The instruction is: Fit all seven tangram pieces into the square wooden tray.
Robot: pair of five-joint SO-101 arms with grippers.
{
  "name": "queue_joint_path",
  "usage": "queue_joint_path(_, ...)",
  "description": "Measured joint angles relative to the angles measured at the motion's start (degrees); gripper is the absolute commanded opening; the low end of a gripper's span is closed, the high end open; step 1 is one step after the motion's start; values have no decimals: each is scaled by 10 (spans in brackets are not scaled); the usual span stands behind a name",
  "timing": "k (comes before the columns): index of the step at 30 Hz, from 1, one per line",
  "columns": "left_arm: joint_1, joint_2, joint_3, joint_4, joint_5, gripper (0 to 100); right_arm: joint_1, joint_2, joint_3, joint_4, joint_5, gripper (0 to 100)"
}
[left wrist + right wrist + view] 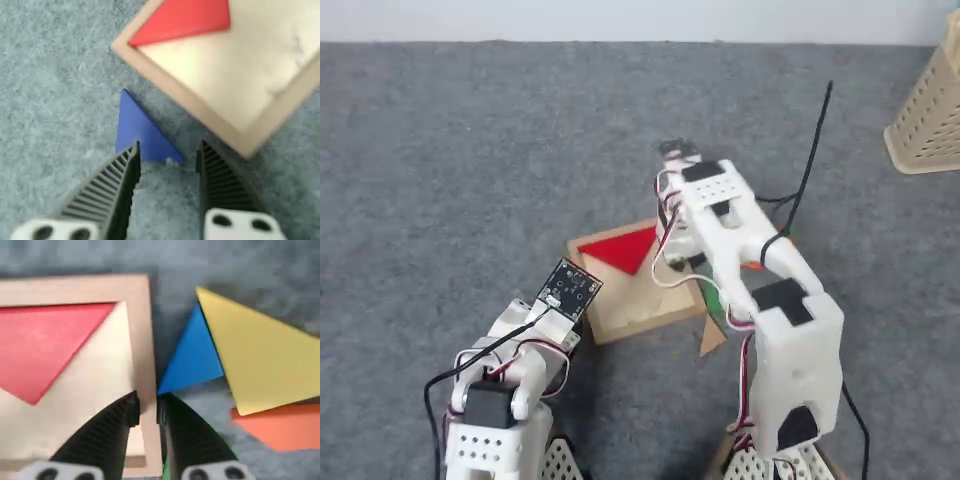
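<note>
The square wooden tray lies mid-table with a red triangle along its far side. In the left wrist view my left gripper is open just off the tray's outer rim, and a dark blue triangle lies on the carpet at its fingertips. My right gripper is down at the tray's side wall with its fingers nearly together. Just outside that wall lie a light blue triangle, a yellow triangle and an orange piece. The red triangle points toward the tray's middle.
Grey carpet covers the table. The right arm hides the pieces by the tray's right side; a green piece and a tan triangle peek out below it. A perforated beige container stands at the far right.
</note>
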Motion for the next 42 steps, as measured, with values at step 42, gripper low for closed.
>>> queue_joint_path(42,0,0,0,0,0,176,159,-164,86,3,111,117)
